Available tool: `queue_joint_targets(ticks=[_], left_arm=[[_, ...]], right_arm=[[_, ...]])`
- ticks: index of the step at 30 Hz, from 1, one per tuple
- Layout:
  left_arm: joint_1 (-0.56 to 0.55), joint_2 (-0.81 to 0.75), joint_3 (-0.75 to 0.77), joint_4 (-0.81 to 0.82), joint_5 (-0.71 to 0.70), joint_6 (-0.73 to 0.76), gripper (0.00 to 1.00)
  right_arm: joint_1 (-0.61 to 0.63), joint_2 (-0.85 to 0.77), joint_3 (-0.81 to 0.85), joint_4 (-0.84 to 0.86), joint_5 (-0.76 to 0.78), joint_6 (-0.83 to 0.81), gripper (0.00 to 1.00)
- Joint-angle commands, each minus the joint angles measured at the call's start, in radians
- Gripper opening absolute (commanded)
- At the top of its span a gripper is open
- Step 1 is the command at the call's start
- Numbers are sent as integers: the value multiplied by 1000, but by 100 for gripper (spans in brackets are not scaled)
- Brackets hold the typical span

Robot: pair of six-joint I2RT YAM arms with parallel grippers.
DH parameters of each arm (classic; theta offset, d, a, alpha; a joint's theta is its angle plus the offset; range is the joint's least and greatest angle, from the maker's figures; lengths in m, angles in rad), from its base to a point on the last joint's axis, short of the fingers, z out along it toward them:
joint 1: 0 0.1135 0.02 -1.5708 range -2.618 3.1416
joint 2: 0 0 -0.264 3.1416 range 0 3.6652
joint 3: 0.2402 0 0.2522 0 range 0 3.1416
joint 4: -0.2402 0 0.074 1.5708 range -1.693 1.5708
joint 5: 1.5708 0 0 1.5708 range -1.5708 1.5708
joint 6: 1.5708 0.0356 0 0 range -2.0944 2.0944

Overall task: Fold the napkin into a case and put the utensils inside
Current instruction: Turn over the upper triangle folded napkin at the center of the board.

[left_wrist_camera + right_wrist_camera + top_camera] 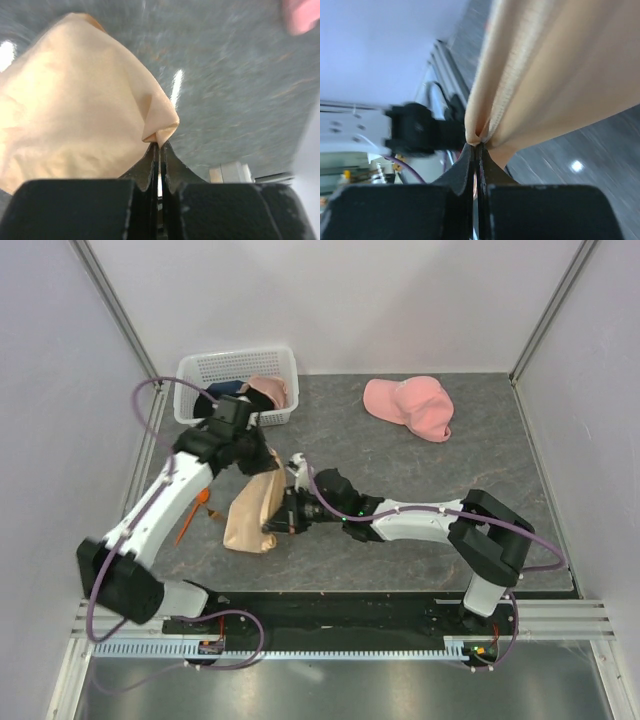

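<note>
Top view: napkin (250, 512) hangs over counter (420, 470), left of centre, my left claw (262, 458) at its upper edge, right claw (277, 526) at its lower edge. Orange utensil (186, 529) lies just left. Basket (236, 368) and pink cap (410, 406) sit on far side, open counter between them.

Left wrist: left claw (159, 146) pinched tight on napkin (75, 110) corner.

Right wrist: right claw (477, 146) clamped on doubled napkin (560, 75) edge.
</note>
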Motion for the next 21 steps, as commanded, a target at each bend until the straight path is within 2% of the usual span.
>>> queue_joint_targets(ticks=[1, 4, 7, 11, 17, 19, 20, 21], left_arm=[[-132, 171, 20, 267, -139, -90, 2], [-215, 279, 61, 294, -190, -105, 2], [-271, 377, 107, 325, -202, -127, 2], [-330, 481, 173, 341, -210, -139, 2], [-379, 589, 258, 347, -220, -148, 2], [-384, 617, 273, 354, -205, -139, 3], [-385, 623, 287, 356, -184, -135, 6], [-388, 627, 293, 371, -170, -122, 16]], right_arm=[[-49, -96, -325, 247, -255, 138, 0], [-121, -185, -496, 260, -257, 124, 0], [-181, -230, -593, 240, -272, 89, 0], [-232, -261, -670, 235, -287, 72, 0], [-310, -345, -744, 110, -269, 3, 0], [-345, -410, -736, -49, -236, -61, 0], [-354, -434, -722, -128, -159, -98, 3], [-371, -480, -692, -291, -118, -122, 7]])
